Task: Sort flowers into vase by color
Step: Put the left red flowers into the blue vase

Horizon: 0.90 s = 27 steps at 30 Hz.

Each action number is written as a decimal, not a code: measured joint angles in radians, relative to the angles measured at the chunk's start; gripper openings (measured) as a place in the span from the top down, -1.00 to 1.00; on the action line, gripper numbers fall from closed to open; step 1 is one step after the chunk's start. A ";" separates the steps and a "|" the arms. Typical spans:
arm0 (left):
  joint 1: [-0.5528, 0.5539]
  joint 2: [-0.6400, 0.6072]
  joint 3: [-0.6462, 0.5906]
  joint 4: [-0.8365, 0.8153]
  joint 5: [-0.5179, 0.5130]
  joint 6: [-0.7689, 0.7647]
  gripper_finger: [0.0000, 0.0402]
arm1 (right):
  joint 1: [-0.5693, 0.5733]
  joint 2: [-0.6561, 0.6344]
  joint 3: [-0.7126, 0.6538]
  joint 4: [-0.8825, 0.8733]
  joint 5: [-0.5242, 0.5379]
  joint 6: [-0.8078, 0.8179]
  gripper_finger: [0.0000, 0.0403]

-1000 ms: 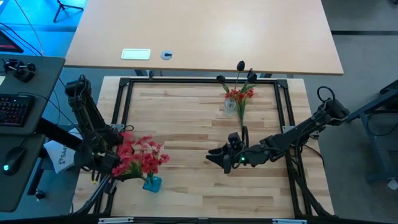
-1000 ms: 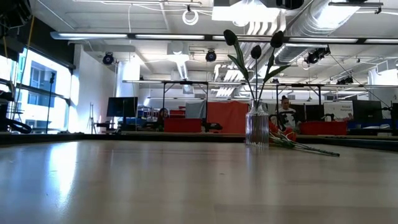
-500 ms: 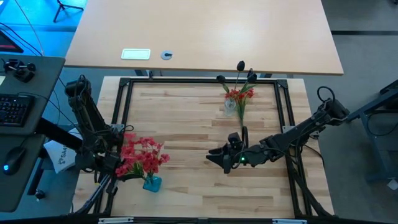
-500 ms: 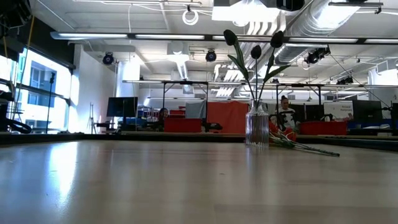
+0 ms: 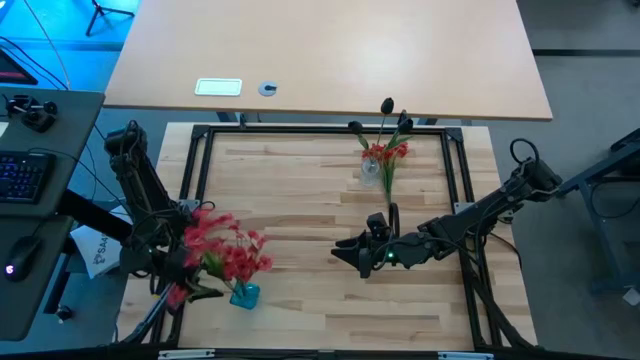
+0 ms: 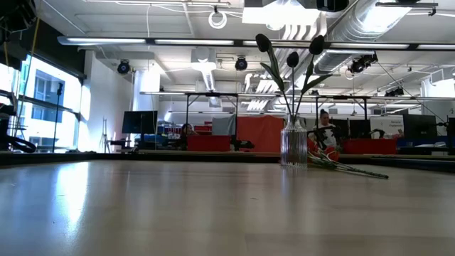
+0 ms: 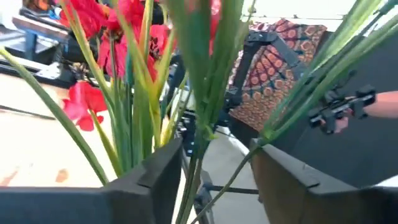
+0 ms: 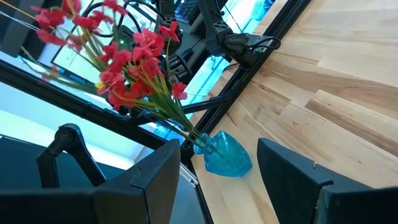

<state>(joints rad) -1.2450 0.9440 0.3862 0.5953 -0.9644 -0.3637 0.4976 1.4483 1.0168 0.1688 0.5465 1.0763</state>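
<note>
A bunch of red flowers [image 5: 225,250] on green stems stands in a small blue vase [image 5: 245,294] at the near left; the right wrist view shows the bunch [image 8: 130,62] leaning out of that vase [image 8: 227,155]. My left gripper [image 5: 192,272] is open, with the stems [image 7: 199,93] passing between its fingers. A clear vase [image 5: 370,172] at the far side holds dark-budded flowers [image 6: 288,53]. Red flowers [image 5: 386,153] lie on the table beside it. My right gripper [image 5: 342,250] hangs open over the middle of the table, touching nothing. My left gripper stands open around the green stems [image 7: 186,143] of the red bunch, its fingers coming level from the table's left side and lying across the stems. Whether either finger [image 7: 146,177] touches a stem I cannot tell. The bunch stands in the blue vase.
A black frame [image 5: 200,160] borders the wooden board. A white card [image 5: 218,87] and a small round object [image 5: 267,88] lie on the far table. Bare wood lies between the two vases. A keyboard [image 5: 20,175] sits off the table's left.
My left gripper has opened and let go of the red bunch's stems. The blossoms have swung out of place and show blurred, some now lower and toward the table's near left; the blue vase has stayed put.
</note>
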 joint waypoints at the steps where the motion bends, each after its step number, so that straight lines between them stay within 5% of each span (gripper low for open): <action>1: -0.002 0.000 0.000 0.000 0.009 -0.002 0.08 | 0.000 0.000 0.000 0.000 0.000 0.000 -0.04; 7: -0.008 0.000 0.000 -0.065 0.090 -0.019 -0.08 | 0.000 0.000 0.000 0.000 0.000 0.000 -0.04; 27: -0.006 0.000 0.000 -0.419 0.134 -0.299 -0.08 | 0.000 0.000 0.000 -0.007 0.000 0.026 -0.04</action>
<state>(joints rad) -1.2514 0.9439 0.3866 0.1762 -0.8304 -0.6629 0.4973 1.4479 1.0168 0.1621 0.5465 1.1023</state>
